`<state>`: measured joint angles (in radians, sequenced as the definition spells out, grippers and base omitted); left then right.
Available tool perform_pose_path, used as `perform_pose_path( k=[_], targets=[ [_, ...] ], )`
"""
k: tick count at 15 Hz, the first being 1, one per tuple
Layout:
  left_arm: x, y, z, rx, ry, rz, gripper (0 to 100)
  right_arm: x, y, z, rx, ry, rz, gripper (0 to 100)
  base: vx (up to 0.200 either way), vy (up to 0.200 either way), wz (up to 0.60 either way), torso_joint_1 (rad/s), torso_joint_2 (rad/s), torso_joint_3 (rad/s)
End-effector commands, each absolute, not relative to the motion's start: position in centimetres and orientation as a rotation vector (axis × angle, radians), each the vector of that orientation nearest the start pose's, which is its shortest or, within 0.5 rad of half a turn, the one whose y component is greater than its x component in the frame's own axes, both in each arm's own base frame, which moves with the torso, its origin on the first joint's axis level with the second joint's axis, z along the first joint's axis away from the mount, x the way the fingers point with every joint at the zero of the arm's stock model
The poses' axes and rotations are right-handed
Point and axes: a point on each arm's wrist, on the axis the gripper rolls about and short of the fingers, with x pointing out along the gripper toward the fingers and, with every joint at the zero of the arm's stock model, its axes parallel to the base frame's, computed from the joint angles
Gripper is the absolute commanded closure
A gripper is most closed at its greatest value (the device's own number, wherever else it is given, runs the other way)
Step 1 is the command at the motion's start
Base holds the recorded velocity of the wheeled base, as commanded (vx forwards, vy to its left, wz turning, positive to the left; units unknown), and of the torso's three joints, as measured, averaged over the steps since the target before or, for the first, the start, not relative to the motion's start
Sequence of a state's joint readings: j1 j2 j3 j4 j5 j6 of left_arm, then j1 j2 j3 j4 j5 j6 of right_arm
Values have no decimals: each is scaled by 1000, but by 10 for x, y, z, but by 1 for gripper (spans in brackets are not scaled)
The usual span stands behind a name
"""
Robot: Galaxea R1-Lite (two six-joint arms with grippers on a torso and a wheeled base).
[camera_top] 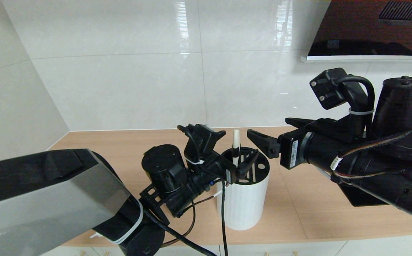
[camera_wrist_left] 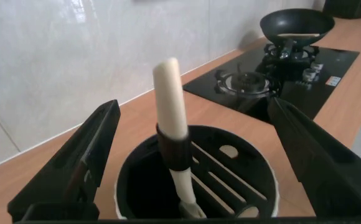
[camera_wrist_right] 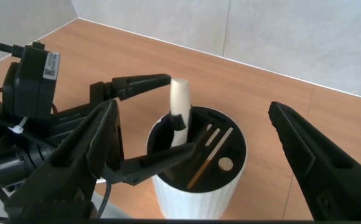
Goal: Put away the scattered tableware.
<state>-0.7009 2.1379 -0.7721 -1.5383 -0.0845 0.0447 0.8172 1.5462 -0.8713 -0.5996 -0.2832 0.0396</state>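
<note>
**Utensil upright in the holder, both end effectors spread**

A pale wooden counter runs along a white tiled wall. Near its front edge stands a white ribbed holder with a black slotted top. A utensil with a white handle and a dark band stands upright in it. The left end effector sits at the holder's top, fingers spread either side of the handle, not pinching it. The right end effector hangs just beside the holder, also spread wide. A black hob carries a pan.

Counter: 1 holder, apparently inset hob
</note>
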Motion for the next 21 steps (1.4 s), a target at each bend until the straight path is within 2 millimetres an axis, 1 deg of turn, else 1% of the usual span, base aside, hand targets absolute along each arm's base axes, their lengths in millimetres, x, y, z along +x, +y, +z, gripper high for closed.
perform_pose_path(
  k=[1, 3, 4, 5, 7, 8, 9, 10, 11, 12, 13, 14, 15, 16, 17, 18, 19, 20, 21],
  targets=[
    [282, -241, 118, -15, -196, -777, 0, 195, 198, 242, -2, 77, 534, 0, 0, 0, 0, 0, 0, 0],
    [282, -240, 121, -19, -209, -775, 0, 195, 198, 242, -1, 75, 532, 0, 0, 0, 0, 0, 0, 0],
    [280, -238, 132, -34, -250, -759, 0, 194, 198, 242, 0, 74, 532, 0, 0, 0, 0, 0, 0, 0],
    [276, -234, 146, -50, -292, -745, 0, 194, 198, 243, 2, 71, 532, 0, 0, 0, 0, 0, 0, 0],
    [262, -217, 191, -95, -412, -697, 0, 194, 193, 246, 7, 63, 520, 0, 0, 0, 0, 0, 0, 0],
    [262, -217, 191, -95, -412, -697, 0, 194, 193, 246, 7, 63, 520, 0, 0, 0, 0, 0, 0, 0],
    [239, -188, 243, -145, -562, -654, 0, 192, 181, 254, 24, 35, 490, 0, 0, 0, 0, 0, 0, 0],
    [228, -173, 262, -160, -607, -634, 0, 187, 170, 257, 31, 23, 474, 0, 0, 0, 0, 0, 0, 0],
    [219, -163, 273, -167, -628, -622, 0, 184, 160, 261, 41, 6, 454, 0, 0, 0, 0, 0, 0, 0],
    [205, -142, 287, -187, -639, -602, 0, 179, 143, 266, 53, -16, 413, 0, 0, 0, 0, 0, 0, 0],
    [192, -126, 292, -185, -622, -581, 0, 175, 128, 267, 60, -29, 372, 0, 0, 0, 0, 0, 0, 0],
    [177, -109, 291, -170, -595, -557, 0, 168, 113, 267, 70, -42, 339, 0, 0, 0, 0, 0, 0, 0],
    [170, -101, 290, -161, -581, -544, 0, 164, 107, 265, 75, -46, 322, 0, 0, 0, 0, 0, 0, 0],
    [152, -86, 287, -153, -552, -525, 0, 153, 90, 266, 84, -72, 282, 0, 0, 0, 0, 0, 0, 0],
    [117, -64, 284, -167, -501, -520, 0, 134, 60, 272, 103, -137, 199, 0, 0, 0, 0, 0, 0, 0],
    [98, -53, 284, -193, -469, -527, 0, 121, 47, 274, 110, -178, 177, 0, 0, 0, 0, 0, 0, 0],
    [73, -40, 282, -203, -434, -530, 0, 102, 33, 276, 118, -234, 149, 0, 0, 0, 0, 0, 0, 0],
    [49, -25, 273, -190, -395, -491, 0, 81, 21, 276, 116, -276, 108, 0, 0, 0, 0, 0, 0, 0],
    [33, -15, 263, -178, -368, -445, 0, 65, 14, 277, 115, -299, 82, 0, 0, 0, 0, 0, 0, 0]
  ],
)
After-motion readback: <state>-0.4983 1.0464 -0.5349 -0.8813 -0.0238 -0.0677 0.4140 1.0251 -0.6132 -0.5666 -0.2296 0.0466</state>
